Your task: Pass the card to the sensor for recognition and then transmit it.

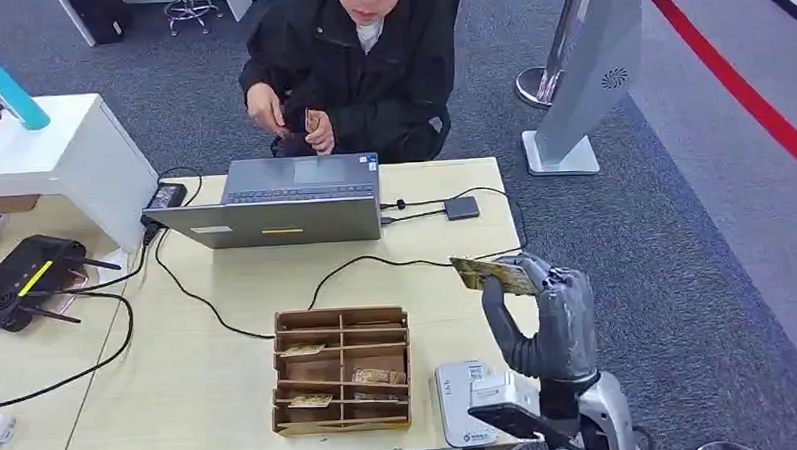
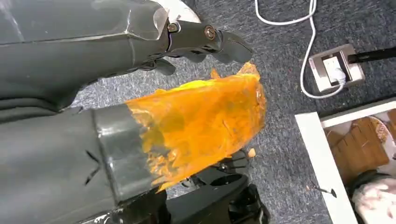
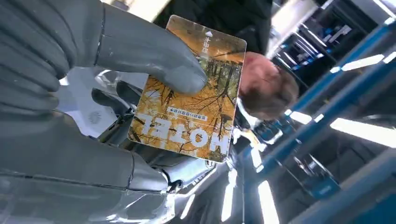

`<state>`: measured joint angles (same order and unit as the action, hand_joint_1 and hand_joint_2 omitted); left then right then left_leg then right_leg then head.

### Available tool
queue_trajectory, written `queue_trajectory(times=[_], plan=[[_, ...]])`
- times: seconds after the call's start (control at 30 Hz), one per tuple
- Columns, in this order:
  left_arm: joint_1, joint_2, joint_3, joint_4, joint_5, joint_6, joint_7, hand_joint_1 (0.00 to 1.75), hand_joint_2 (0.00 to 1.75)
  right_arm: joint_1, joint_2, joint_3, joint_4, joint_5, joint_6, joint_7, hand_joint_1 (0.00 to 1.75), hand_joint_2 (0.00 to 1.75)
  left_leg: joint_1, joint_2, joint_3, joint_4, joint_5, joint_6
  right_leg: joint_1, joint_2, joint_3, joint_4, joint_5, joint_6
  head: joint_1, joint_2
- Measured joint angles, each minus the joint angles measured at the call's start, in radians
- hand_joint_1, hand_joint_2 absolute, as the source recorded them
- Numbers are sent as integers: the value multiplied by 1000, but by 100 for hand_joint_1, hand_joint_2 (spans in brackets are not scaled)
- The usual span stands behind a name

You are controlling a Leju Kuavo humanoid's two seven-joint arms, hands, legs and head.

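The head view looks forward and down from high on the robot onto a pale wooden table [image 1: 230, 391], with a person [image 1: 354, 61] seated at its far edge. The right wrist view sits close behind the right hand [image 3: 70, 98] and faces upward, toward ceiling lights. The left wrist view, close behind the left hand [image 2: 116, 140], faces down at grey carpet. Head and right wrist views share the right hand, the card [image 3: 189, 91] and the person.

Person's face [image 1: 367, 1] cut by the top edge; contents of the wooden organizer [image 1: 343, 369] too small to tell.
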<state>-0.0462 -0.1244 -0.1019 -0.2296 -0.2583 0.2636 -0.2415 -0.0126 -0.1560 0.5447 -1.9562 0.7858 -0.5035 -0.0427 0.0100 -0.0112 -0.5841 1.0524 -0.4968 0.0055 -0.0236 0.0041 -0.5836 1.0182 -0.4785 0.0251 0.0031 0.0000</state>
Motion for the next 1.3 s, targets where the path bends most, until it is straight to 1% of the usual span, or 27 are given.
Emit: queue_trajectory(times=[0.07,0.2,0.3,0.43,0.97,1.2,1.3], plan=[[-2,0,0,0,2,2,0,0,0,-33,8,-6,7,-16,10,2,175,175,0,0,0,0,0,0,0,0,0,0,0,0,0,0],[-8,0,0,0,-2,3,2,0,0,-106,31,-13,34,-75,57,17,175,175,0,0,0,0,0,0,0,0,0,0,0,0,0,0],[-8,0,0,0,-5,6,2,0,0,-140,50,-13,57,-98,57,0,175,175,0,0,0,0,0,-1,0,0,0,0,0,0,0,0],[-10,2,0,0,-11,6,2,0,0,-177,68,-14,90,-109,57,-3,175,175,0,0,0,0,0,-1,0,0,0,0,0,0,0,0],[-10,3,0,0,-20,3,7,0,0,-201,87,-14,128,-110,61,-1,175,175,0,0,0,0,0,-1,0,0,0,0,0,0,0,0],[-25,5,-27,0,-69,-22,47,0,0,-284,109,-12,195,-90,126,69,175,175,0,-1,-1,0,2,0,0,-1,0,1,0,0,0,0],[-38,5,-49,0,-89,-35,64,0,0,-350,128,-10,259,-77,150,99,175,175,0,0,0,0,2,-1,0,1,-1,1,2,-2,0,0]])
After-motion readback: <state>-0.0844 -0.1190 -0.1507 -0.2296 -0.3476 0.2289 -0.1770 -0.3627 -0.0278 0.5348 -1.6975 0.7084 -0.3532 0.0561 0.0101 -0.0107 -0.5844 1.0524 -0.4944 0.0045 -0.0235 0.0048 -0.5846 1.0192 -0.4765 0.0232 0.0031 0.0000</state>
